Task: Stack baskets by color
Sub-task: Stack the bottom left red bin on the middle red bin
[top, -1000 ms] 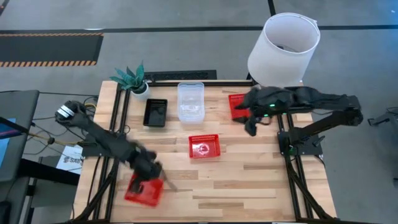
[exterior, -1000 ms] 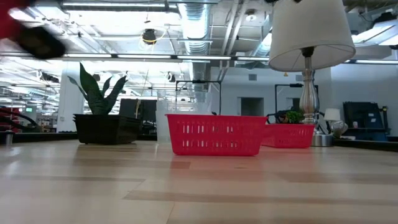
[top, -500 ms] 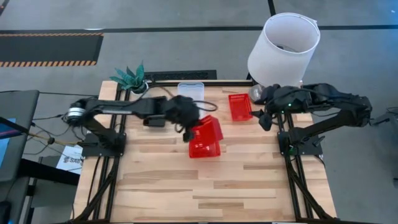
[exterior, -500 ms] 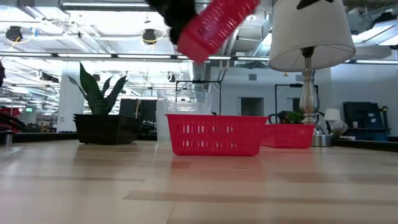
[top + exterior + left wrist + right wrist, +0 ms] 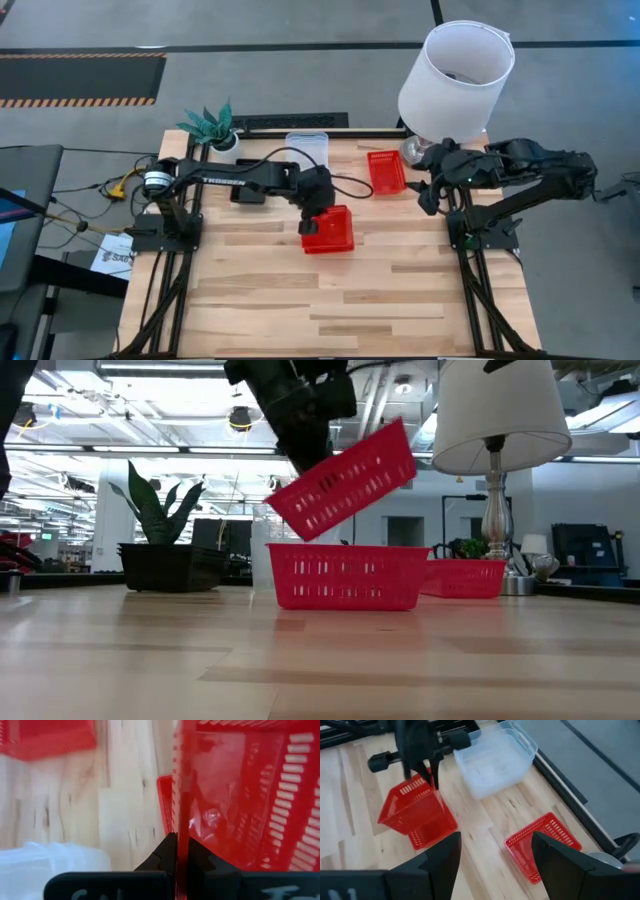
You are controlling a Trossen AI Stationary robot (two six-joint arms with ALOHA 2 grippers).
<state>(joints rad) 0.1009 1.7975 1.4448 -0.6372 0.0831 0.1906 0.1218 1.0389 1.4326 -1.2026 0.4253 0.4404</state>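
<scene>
**Lower the tilted red basket into the red one below**

The left gripper (image 5: 300, 420) is closed on the rim of a red basket (image 5: 345, 480). It holds this basket in the air, just above a second red basket (image 5: 345, 575) that stands in the middle of the tabletop (image 5: 350, 300). In the low view the held basket is tilted, one end high and the other low, and its low end is very near the rim of the basket under it; I cannot tell if they already touch. In the left wrist view the fingers (image 5: 167, 852) pinch one thin wall only.

To do this step well, I think the wrist should first bring the basket level and turn it so that its long sides lie along those of the lower basket. Then it should go down slowly until it sits inside, and only after that open. Because the grip is on one wall, a fast move could swing the basket or push the lower one aside.

The right gripper (image 5: 428, 197) waits with fingers wide apart and empty, near the third red basket (image 5: 386, 171) at the far right of the tabletop. The clear basket (image 5: 307, 150) and the black basket (image 5: 248, 190) stand at the far side, beside the plant (image 5: 212, 125).
</scene>
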